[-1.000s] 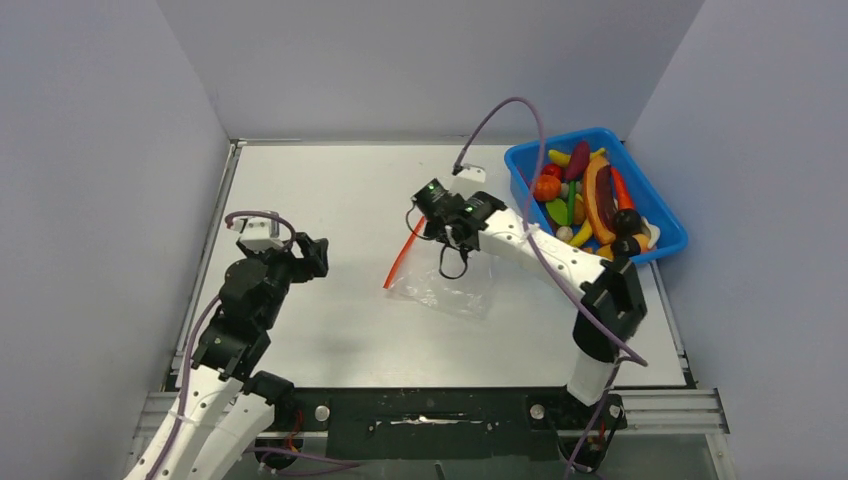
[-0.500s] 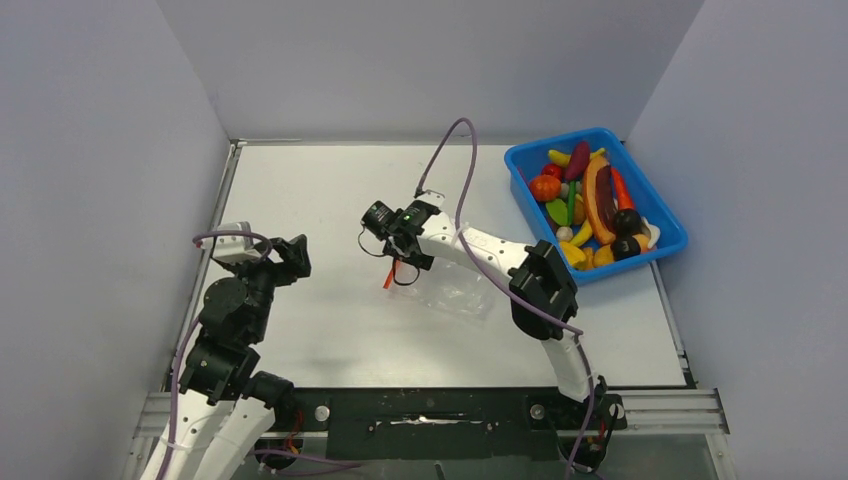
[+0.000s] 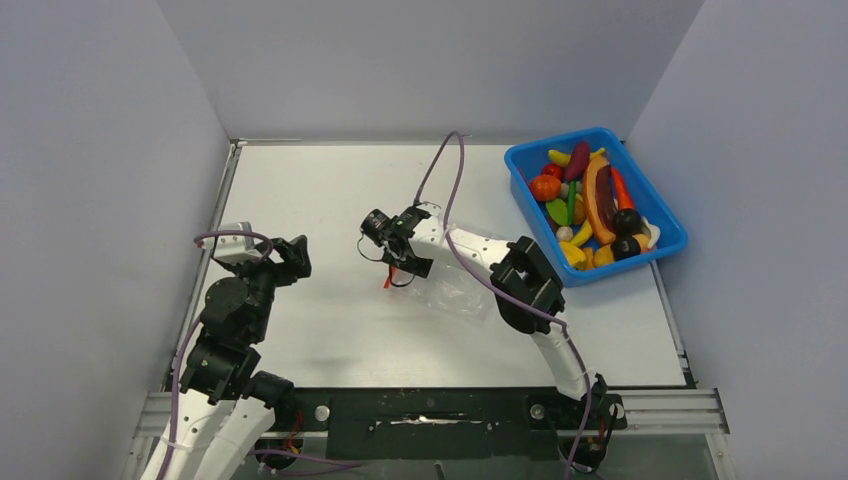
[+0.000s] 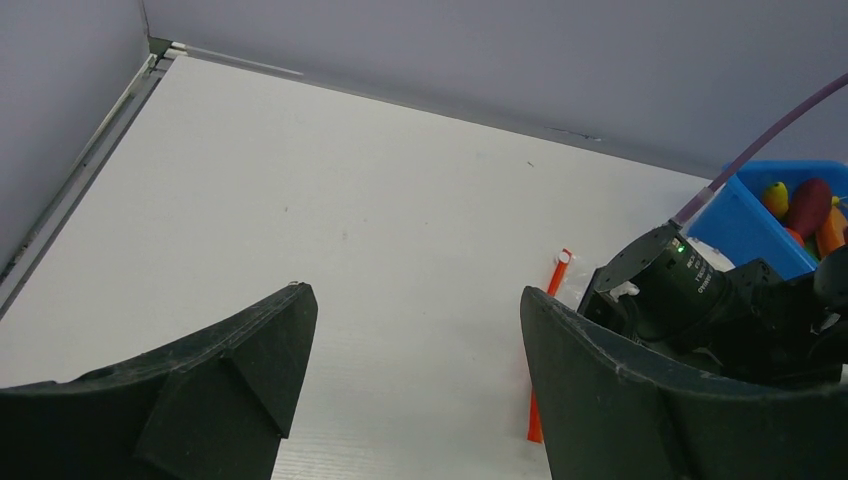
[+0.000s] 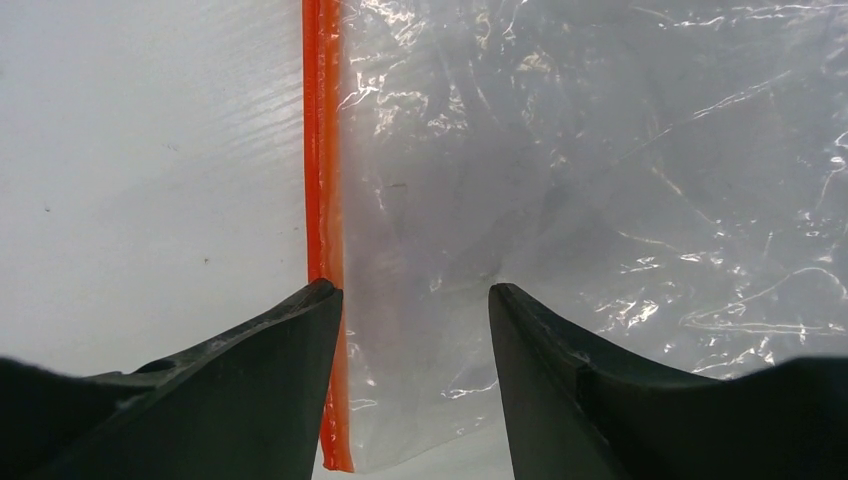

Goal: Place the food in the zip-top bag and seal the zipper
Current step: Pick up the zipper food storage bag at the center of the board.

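The zip-top bag (image 3: 452,292) lies flat and see-through in the middle of the table, with its red-orange zipper (image 3: 388,282) along its left edge. My right gripper (image 3: 399,266) hangs open just over that edge. In the right wrist view the zipper (image 5: 322,150) runs past the left finger and the bag (image 5: 600,150) fills the gap; nothing is gripped. The food (image 3: 585,195) is piled in the blue tray (image 3: 668,238). My left gripper (image 3: 297,256) stands open to the left, apart from the bag; its view shows the zipper (image 4: 537,415) and the right gripper (image 4: 690,300).
The blue tray (image 4: 745,215) sits at the back right corner against the grey wall. Grey walls close in the table on three sides. A purple cable (image 3: 445,170) arches over the right arm. White tabletop lies between the left gripper (image 4: 415,300) and the bag.
The right arm came down and a little left over the bag's zipper edge, its jaws a little wider. The left arm drew back slightly left, then held still.
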You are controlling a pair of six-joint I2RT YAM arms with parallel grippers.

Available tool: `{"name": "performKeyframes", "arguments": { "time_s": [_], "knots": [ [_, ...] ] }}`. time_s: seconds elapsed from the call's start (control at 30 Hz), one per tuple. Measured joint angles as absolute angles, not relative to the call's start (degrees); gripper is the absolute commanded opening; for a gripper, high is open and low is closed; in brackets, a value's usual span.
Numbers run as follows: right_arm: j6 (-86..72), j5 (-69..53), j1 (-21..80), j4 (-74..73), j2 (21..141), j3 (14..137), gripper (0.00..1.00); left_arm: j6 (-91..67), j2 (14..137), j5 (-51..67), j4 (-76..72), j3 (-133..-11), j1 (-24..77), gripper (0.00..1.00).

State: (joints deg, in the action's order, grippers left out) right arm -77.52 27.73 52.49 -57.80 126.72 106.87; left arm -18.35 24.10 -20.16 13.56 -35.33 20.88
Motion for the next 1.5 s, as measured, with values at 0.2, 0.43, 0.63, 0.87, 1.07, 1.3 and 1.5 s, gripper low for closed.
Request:
{"name": "performKeyframes", "arguments": {
  "time_s": [0.2,0.43,0.63,0.87,1.07,1.3,1.5],
  "knots": [
    [-77.5,27.3,51.6,-56.7,127.3,106.5,0.31,-18.3,24.1,-20.2,13.5,-35.3,20.9,0.73],
    [-76.0,26.9,50.6,-53.2,127.2,103.2,0.0,-18.3,24.1,-20.2,13.5,-35.3,20.9,0.73],
    [-72.4,26.5,50.6,-49.1,126.4,100.0,0.0,-18.3,24.1,-20.2,13.6,-35.3,20.9,0.73],
    [-60.6,21.6,50.7,-34.8,115.5,85.8,0.0,-20.0,25.1,-20.0,13.6,-35.3,20.9,0.68],
    [-46.2,15.7,50.7,-19.6,101.9,73.7,0.0,-24.9,30.3,-17.0,15.4,-35.9,20.9,0.63],
    [-32.8,10.2,50.7,-7.2,89.9,62.5,0.0,-34.3,34.8,-10.0,18.7,-36.7,20.9,0.53],
    [-26.2,6.3,50.7,2.7,80.0,51.6,0.0,-43.4,34.1,-2.3,16.4,-36.4,20.9,0.53]
  ]
}}
